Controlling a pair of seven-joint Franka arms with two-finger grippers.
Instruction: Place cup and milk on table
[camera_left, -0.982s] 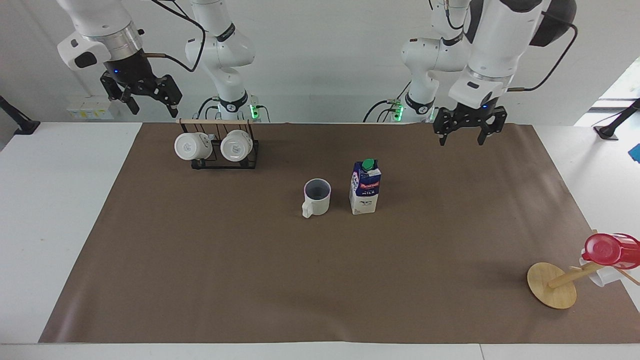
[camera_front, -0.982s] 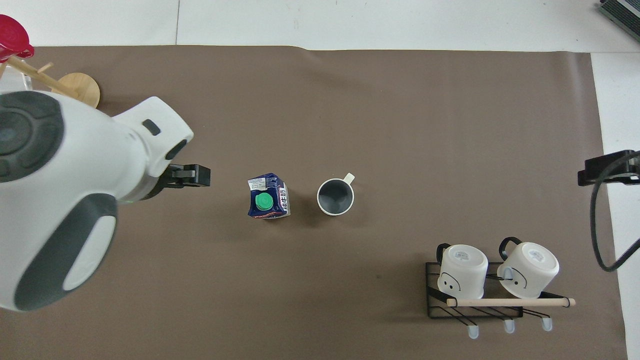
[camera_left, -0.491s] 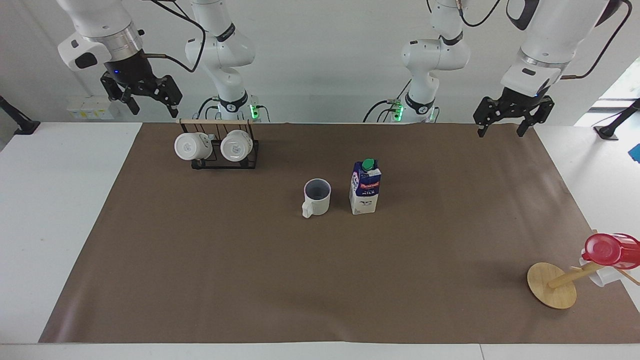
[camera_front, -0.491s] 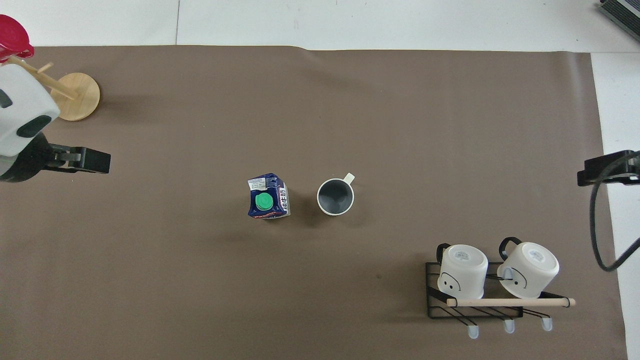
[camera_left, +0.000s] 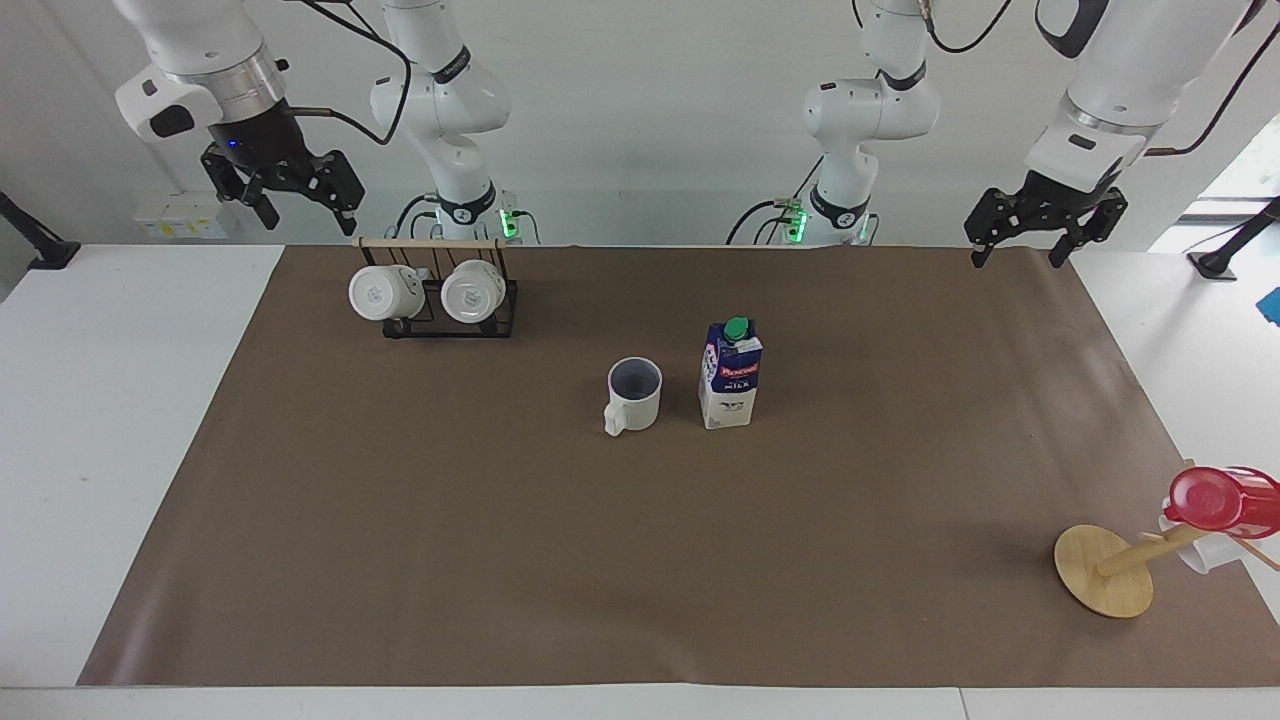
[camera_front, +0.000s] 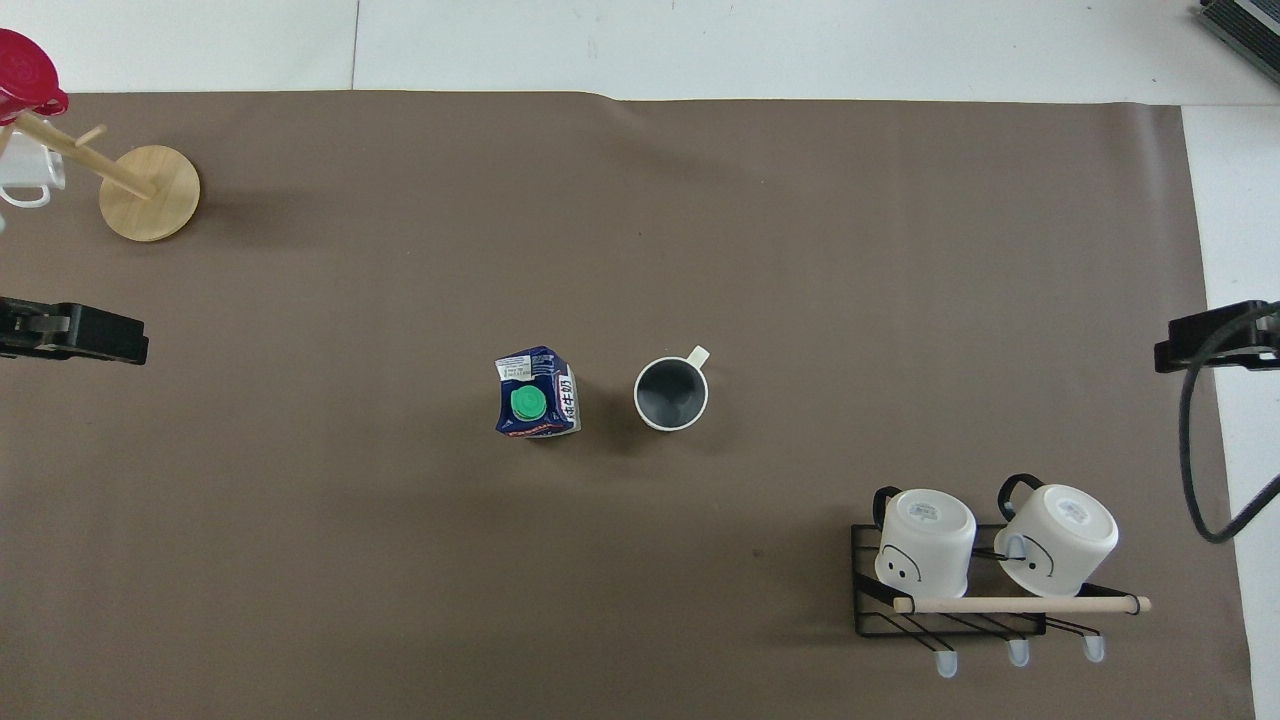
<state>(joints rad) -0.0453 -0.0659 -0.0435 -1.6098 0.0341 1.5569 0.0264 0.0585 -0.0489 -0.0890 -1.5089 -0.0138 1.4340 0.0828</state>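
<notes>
We see the cup (camera_left: 634, 393), an off-white mug with a grey-blue inside, standing upright and mouth up near the middle of the table (camera_left: 130, 400), on its brown sheet, its squared handle turned away from the robots. Just beside it, apart, toward the left arm's end, stands the milk (camera_left: 731, 374): an upright blue-and-white carton, green cap, red band, taller than the cup.

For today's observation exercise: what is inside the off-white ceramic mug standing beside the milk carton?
The off-white ceramic mug stands upright; the overhead view shows only its bare grey-blue inside, nothing in it. The facing view hides its bottom.
</notes>
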